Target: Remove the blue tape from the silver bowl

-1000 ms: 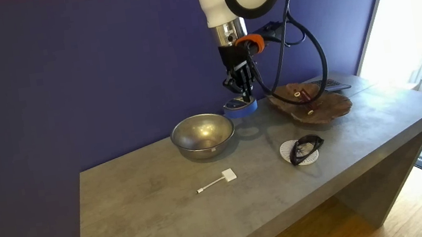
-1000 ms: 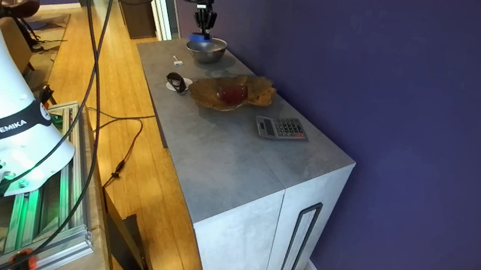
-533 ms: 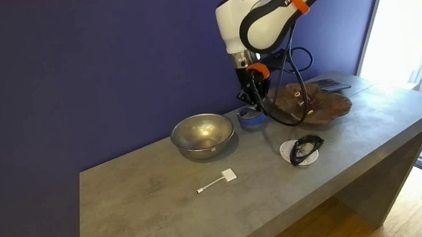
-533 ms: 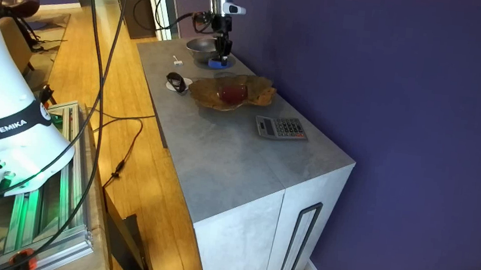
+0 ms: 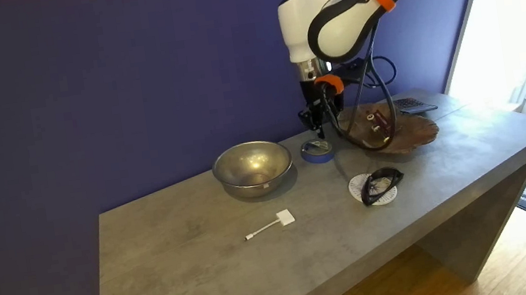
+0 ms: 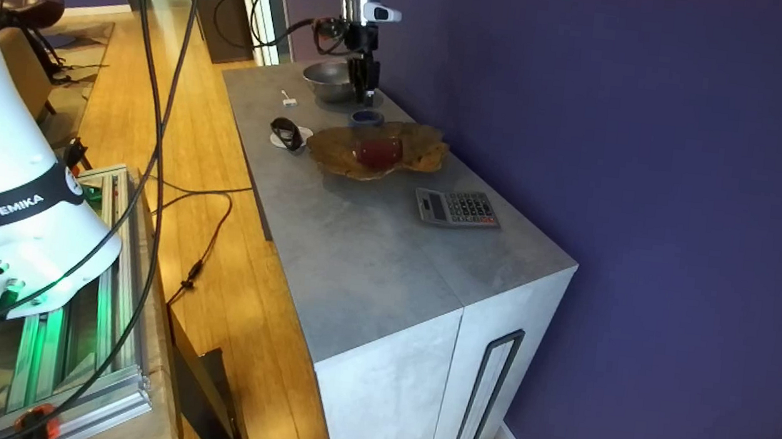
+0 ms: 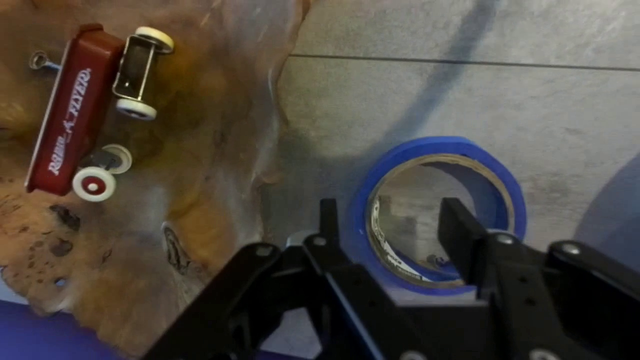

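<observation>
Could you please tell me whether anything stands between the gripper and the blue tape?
Nothing visible does: in the wrist view, the open gripper hangs above the tape, with no object between them. In an exterior view, the bowl and tray flank the tape, out of the way.

End effector (image 7: 389, 212) tips-dn, w/ fingers (image 7: 460, 240) apart

Both exterior views share the table (image 5: 181, 260), seen slantwise from above; the wrist view faces down, near the blue tape (image 7: 442, 145).
</observation>
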`<action>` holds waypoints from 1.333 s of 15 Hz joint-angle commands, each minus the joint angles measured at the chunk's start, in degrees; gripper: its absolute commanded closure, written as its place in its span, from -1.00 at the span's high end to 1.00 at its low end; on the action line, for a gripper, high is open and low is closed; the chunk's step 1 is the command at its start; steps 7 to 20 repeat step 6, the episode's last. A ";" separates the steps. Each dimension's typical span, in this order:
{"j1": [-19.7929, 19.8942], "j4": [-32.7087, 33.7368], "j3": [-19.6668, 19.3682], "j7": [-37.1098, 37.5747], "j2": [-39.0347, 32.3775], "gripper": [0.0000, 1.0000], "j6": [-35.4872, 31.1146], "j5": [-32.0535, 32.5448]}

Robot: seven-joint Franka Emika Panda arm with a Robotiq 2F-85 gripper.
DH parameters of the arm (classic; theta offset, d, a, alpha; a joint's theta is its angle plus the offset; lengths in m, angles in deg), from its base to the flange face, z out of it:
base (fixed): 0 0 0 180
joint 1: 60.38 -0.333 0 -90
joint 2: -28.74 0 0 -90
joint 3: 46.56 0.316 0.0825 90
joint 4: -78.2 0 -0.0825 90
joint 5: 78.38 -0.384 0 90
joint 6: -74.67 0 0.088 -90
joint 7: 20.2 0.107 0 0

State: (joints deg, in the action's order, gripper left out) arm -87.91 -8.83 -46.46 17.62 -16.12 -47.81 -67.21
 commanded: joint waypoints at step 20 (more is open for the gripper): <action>2.61 -14.96 3.17 -3.78 15.67 0.96 -6.64 0.09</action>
